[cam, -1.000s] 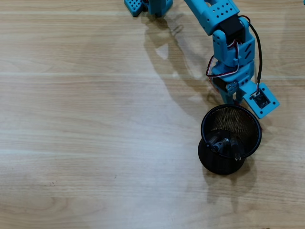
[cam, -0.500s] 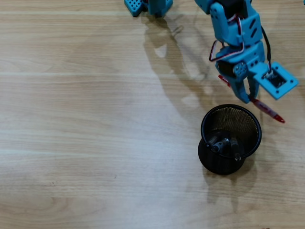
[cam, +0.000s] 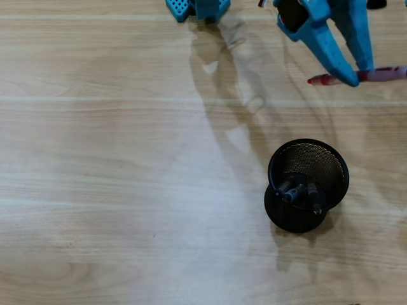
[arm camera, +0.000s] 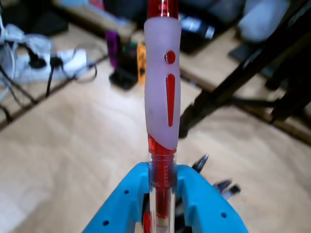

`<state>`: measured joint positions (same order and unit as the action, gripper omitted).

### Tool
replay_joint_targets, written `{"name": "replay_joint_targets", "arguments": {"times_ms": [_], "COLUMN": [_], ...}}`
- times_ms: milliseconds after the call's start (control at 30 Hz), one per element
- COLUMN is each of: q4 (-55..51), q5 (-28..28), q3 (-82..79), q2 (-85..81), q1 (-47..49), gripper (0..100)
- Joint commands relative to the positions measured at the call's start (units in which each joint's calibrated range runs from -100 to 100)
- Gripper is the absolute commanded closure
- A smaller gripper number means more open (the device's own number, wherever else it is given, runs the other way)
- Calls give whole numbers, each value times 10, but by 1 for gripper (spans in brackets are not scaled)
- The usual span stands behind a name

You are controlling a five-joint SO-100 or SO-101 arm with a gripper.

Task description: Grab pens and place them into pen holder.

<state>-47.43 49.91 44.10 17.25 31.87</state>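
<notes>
One pen left to bin: the red pen (cam: 375, 75) is clamped between the jaws of the gripper (cam: 356, 75), crosswise to them in the overhead view, tip sticking out on the left side of the fingers and the barrel out to the right. In the wrist view the red pen (arm camera: 162, 97) runs straight up out of the gripper (arm camera: 162, 194), frosted grip sleeve just above the jaws, which are narrow and pinched on the clear lower barrel.

Change over the last second: arm was low with the fingers right at the far rim of the pen holder (cam: 308, 184); half a second ago it was up a bit with the pen hanging off the jaws beside the cup. Now the gripper is up at the top edge of the overhead view, well apart from the holder and off to its upper right. Holder hasn't moved.

My read: pick succeeded, lift is done, transport and drop are not. Pen is horizontal-ish and nowhere near over the mouth, so it needs carrying back over the cup and tipping before release.

Three other pens (cam: 299, 190) already sit in the holder, ends leaning on the near rim. They also show below the jaws in the wrist view. No pens loose on the table (cam: 114, 165).

Writing: none readable. Pen sleeve only has a red dot and a red bar, no brand text visible.
</notes>
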Motion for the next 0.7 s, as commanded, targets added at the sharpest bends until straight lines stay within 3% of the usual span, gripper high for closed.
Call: {"name": "replay_joint_targets", "arguments": {"times_ms": [0, 367, 667], "q4": [87, 251, 450], "q5": [2, 15, 19], "q3": [20, -102, -272], "q2": [-46, -46, -46], "q1": [-12, -14, -38], "gripper": [98, 98, 98]}}
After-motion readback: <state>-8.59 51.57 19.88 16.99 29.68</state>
